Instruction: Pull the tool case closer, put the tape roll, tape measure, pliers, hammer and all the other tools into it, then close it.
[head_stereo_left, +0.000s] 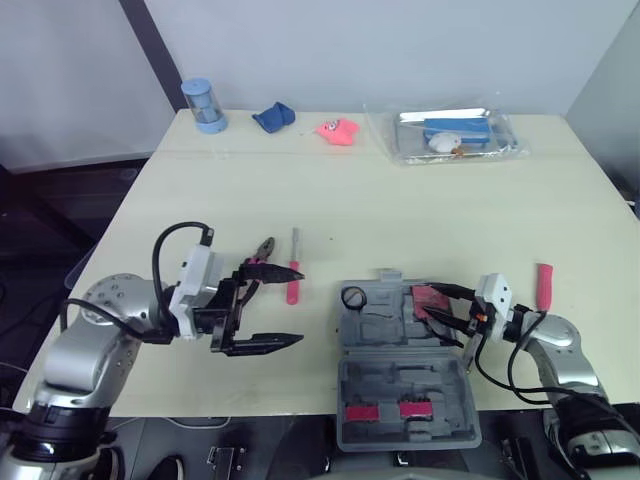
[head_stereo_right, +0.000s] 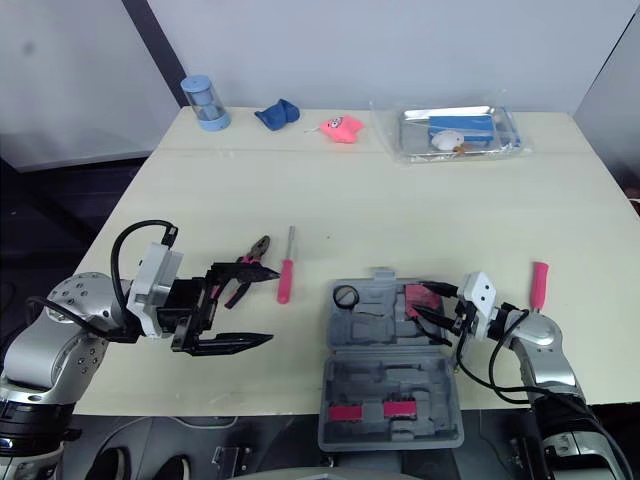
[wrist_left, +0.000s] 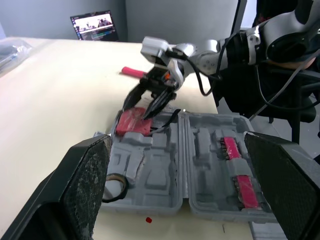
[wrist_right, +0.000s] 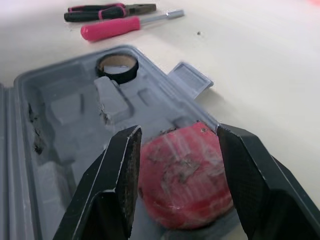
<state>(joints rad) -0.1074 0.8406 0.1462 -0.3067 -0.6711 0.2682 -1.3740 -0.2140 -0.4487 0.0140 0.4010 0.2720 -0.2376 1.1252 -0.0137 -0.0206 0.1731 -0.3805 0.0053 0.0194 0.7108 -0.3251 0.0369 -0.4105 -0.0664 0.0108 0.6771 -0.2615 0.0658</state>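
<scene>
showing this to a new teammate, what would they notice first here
The open grey tool case at the table's near edge draws the eye. It has a black tape roll in one pocket and a red tape measure in another, and the right gripper grips the tape measure. Left of the case, the left gripper hovers open beside the pliers and a pink-handled screwdriver lying on the table.

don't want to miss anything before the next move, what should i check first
1. tool case open, at the table's near edge: ok
2. tape roll in the case: ok
3. tape measure in the case, right gripper gripping it: ok
4. tape measure fully seated: cannot tell
5. pliers, screwdriver and red-handled tool packed: not ok, lying on the table
6. left gripper open and empty: ok
</scene>
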